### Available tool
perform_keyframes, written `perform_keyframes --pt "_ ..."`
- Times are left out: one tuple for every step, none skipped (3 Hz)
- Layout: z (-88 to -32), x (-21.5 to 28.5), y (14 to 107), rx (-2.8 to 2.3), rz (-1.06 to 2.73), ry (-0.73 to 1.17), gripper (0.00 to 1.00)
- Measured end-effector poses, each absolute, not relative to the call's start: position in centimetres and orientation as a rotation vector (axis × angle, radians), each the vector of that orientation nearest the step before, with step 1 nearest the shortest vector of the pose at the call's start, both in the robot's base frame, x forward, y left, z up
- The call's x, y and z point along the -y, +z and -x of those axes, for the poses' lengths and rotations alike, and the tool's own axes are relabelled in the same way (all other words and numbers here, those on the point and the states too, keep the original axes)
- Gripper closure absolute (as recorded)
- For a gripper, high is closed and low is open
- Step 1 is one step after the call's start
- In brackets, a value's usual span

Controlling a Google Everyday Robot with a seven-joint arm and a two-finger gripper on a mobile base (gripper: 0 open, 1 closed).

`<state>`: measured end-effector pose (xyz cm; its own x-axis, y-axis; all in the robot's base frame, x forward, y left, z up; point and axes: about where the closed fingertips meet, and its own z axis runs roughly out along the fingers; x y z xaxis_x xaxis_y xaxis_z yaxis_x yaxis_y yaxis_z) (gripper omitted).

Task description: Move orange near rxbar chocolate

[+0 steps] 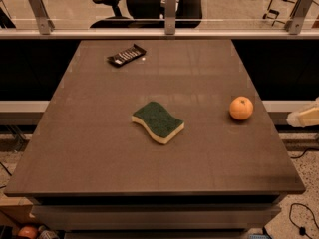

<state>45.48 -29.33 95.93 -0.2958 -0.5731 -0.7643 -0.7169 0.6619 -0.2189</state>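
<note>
Gripper [305, 116] at the far right edge of view, off the table [99, 153] and past its right side, about level with the orange [241, 108]; only a pale part showing.

Orange resting on the tabletop near the right edge, around mid-depth, apart from everything else. Rxbar chocolate [126, 55] lying flat at the far left of the table, angled, well apart from the orange. Green-and-yellow sponge [157, 122] near the middle, green side up, on the near side of the straight line from orange to bar and touching neither. Beyond the far edge, a metal rail [169, 33] with glass, and a dark office chair [144, 4] behind it.

Gripper near the orange but not touching it, with nothing seen in its hold; open or closed, cannot tell.
</note>
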Motion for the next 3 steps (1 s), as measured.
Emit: perform_keyframes --pt "-46.0 29.1 95.0 -1.942 0.949 0.206 0.00" --pt "-46.6 28.9 93.6 -1.927 0.914 0.220 0.00" --pt "-47.2 28.7 92.2 -1.932 0.892 0.235 0.00"
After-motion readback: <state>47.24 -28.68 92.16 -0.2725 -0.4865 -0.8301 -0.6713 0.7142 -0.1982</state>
